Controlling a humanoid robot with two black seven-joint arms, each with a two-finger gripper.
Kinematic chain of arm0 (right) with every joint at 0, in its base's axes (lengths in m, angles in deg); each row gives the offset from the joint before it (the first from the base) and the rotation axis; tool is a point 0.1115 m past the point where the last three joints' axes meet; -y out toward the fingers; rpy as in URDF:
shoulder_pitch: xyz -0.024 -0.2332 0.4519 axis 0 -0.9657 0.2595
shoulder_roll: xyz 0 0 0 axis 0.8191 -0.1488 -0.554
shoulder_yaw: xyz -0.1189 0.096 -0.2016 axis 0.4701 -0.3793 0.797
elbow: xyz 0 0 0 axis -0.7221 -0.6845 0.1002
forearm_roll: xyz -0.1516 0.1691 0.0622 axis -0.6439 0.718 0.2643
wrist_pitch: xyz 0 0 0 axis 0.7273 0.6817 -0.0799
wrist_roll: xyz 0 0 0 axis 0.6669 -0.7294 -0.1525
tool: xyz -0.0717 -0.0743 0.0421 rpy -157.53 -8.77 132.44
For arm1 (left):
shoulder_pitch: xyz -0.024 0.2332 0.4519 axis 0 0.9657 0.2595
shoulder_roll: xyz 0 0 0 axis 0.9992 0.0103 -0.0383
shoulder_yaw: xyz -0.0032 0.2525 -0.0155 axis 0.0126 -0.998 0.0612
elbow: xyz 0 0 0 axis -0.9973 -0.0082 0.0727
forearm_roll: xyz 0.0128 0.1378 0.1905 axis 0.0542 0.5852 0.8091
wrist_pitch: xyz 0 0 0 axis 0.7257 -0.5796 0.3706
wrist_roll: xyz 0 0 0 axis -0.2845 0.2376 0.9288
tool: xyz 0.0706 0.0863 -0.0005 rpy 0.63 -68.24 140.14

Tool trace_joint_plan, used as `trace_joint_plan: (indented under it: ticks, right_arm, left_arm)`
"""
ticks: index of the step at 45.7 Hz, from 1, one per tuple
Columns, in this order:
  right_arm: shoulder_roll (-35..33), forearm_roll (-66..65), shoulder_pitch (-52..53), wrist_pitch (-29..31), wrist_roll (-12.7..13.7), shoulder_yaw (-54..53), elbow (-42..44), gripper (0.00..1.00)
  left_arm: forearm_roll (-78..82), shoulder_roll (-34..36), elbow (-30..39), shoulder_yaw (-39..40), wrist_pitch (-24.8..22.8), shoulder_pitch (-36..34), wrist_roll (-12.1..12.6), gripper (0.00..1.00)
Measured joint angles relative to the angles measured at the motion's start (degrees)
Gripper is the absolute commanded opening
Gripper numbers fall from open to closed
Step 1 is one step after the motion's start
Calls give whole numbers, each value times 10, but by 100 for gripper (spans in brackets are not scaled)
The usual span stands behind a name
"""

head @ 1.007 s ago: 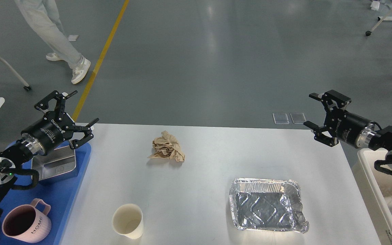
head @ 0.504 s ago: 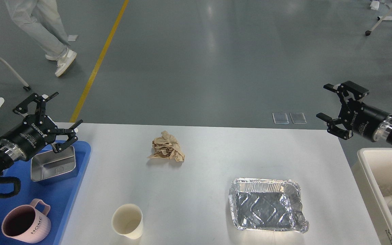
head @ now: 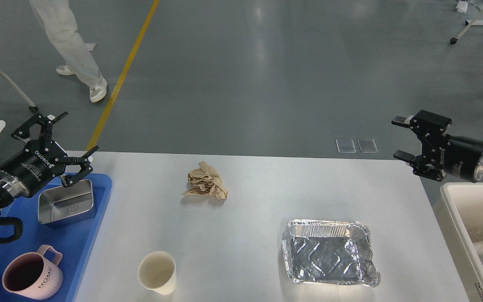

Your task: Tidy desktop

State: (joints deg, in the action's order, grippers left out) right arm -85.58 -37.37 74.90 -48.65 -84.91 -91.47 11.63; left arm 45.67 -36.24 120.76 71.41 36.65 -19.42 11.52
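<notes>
Paper cup (head: pixel 157 272): I see it upright near the worktop's (head: pixel 258 197) close left edge.
Foil tray (head: pixel 328 252): near right, empty, close to the white bin (head: pixel 455 218), likely its destination.
Crumpled paper (head: pixel 206 181): centre, farther back, loose litter.
Left tool (head: pixel 59 135): spread wide, empty, above the blue tray (head: pixel 86 239).
Right tool (head: pixel 401 139): released, empty, off the far right corner.

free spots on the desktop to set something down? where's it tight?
Bare desktop: the wide patch between crumpled brown paper and foil tray; the far right corner behind the tray; the near strip between paper cup and tray. Crowded: blue tray holding steel container and pink mug.
</notes>
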Motion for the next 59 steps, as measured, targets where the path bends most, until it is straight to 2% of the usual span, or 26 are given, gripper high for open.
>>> trace_joint_plan:
  ticks: [13, 32, 41, 48, 59]
  right_arm:
    - [-163, -192, -33, -7, -1, 1, -173, 100]
    - [-409, -236, -42, -18, -19, 4, -365, 100]
    - [-511, -235, -27, -24, -46, 0, -414, 100]
    - [-565, -232, 3, -18, -65, 2, -419, 100]
    - [-587, -231, 21, -9, -74, 8, -420, 100]
  left_arm:
    - [0, -8, 0, 0, 0, -1, -2, 98]
    - [1, -11, -3, 1, 3, -8, -3, 98]
    - [1, -18, -5, 1, 7, -10, -4, 98]
    - [1, -23, -8, 1, 8, -13, -4, 98]
    - [1, -28, -10, 1, 13, -15, -4, 98]
